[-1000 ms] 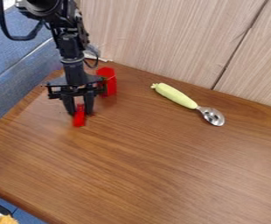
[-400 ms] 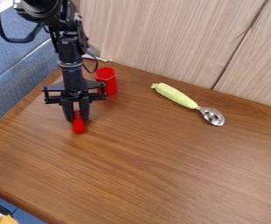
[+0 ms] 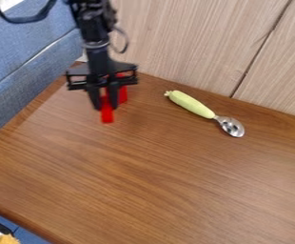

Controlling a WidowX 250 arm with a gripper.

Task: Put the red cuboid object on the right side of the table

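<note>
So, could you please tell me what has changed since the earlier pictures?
The gripper, with the slim red block in its hold, has moved rightward and up in the camera view, now partly covering the other red object. The slim block was newly grasped and lifted. The green-handled spoon stayed where it was.

There is room to pass over the tabletop (image 3: 150,181) from the red bar (image 3: 107,116) between the fingers (image 3: 113,95) toward the right and front edges. A spoon (image 3: 191,105) lies slantwise near the back edge, where a wooden wall (image 3: 188,47) rises; a red block (image 3: 122,95) stands just behind the fingers.
</note>
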